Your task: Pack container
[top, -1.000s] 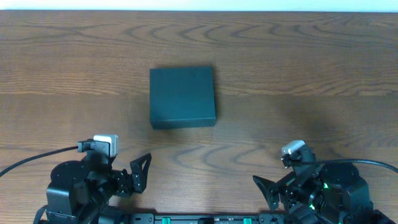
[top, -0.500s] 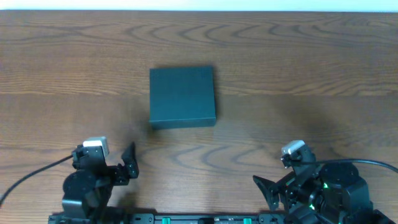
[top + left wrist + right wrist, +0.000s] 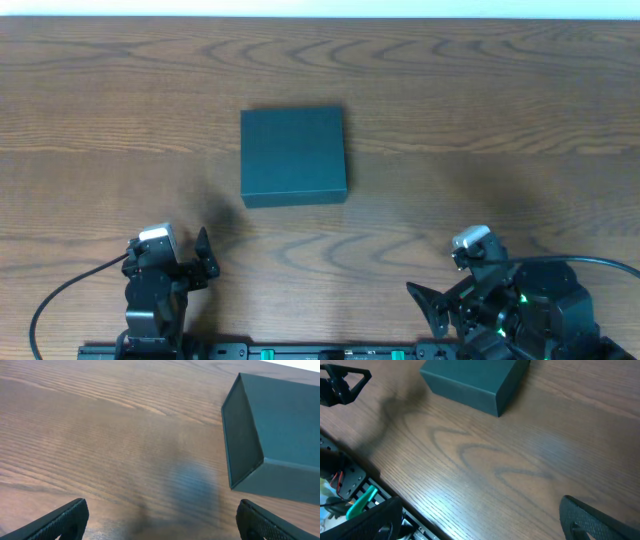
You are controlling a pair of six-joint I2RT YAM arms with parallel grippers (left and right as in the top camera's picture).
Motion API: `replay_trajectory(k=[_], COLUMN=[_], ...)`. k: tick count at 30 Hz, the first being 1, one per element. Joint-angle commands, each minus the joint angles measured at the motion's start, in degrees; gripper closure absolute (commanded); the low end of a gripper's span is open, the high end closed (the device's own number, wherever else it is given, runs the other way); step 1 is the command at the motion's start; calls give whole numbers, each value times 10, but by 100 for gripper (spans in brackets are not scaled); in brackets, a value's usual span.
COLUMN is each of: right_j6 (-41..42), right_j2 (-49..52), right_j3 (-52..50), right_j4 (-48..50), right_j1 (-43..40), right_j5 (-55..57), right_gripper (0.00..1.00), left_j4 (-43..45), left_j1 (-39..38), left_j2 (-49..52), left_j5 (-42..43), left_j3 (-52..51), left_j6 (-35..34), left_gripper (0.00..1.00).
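1. We see the left gripper [image 3: 161,512] low over the wooden table [image 3: 480,90]. Its two dark fingers are spread wide and hold nothing.
2. The container [image 3: 270,445] is a dark grey-green square box with its lid lying shut. It sits ahead of the left gripper and off to its right, not touching it.
3. The right gripper [image 3: 482,520] also stands wide and empty, near the table's front edge.
4. From the right gripper, the container lies ahead and to its left, well apart.
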Motion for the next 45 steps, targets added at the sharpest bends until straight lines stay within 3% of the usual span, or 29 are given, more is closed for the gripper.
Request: replay_trajectory(k=[1,37,45], right_j6=[5,5,-97], right_j2=[-3,-3,-30], right_j3=[-3,-3,-40], right_j4=[0,0,52], right_j1=[4,4,-7], right_j5=[-2,-2,129], right_gripper=[1,1,1], left_j4=[8,16,16], left_j1=[4,3,3], left_j2=[-15,-14,-14], left_j5=[-16,-14,-14], left_j3=[-12,-30,-30], left_j6=[13,21,21], left_gripper=[5,5,5])
